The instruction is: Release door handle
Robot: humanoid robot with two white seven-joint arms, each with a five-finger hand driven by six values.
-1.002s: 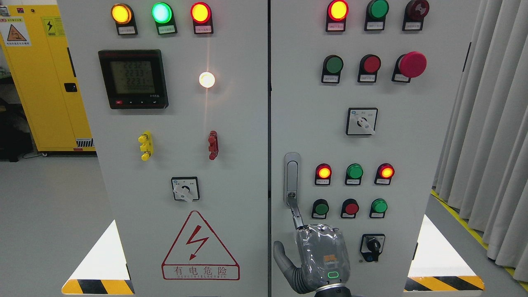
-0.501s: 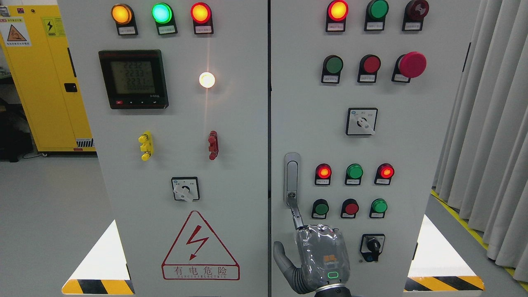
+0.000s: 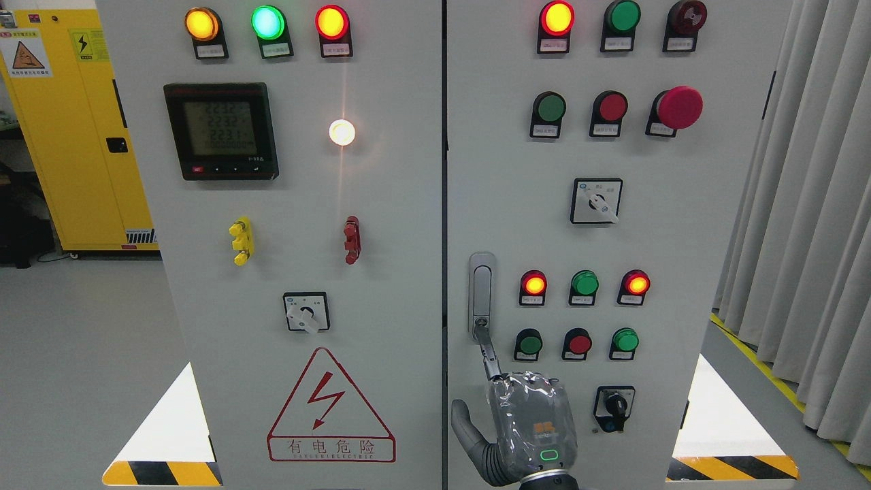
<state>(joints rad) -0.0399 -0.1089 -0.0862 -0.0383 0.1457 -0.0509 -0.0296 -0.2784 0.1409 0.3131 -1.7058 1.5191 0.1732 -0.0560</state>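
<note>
On the left there's a yellow cabinet (image 3: 68, 136) against the wall, then the big grey panel (image 3: 381, 224) fills most of the view, lamps lit, with a curtain (image 3: 810, 224) on the far right and grey floor (image 3: 75, 367) below. The door handle (image 3: 482, 294) sits upright by the middle seam, just above the robot hand (image 3: 527, 425). That hand comes up from the bottom edge; one finger (image 3: 487, 354) stretches up and touches the handle's lower end, thumb out to the side. It isn't gripping anything.
</note>
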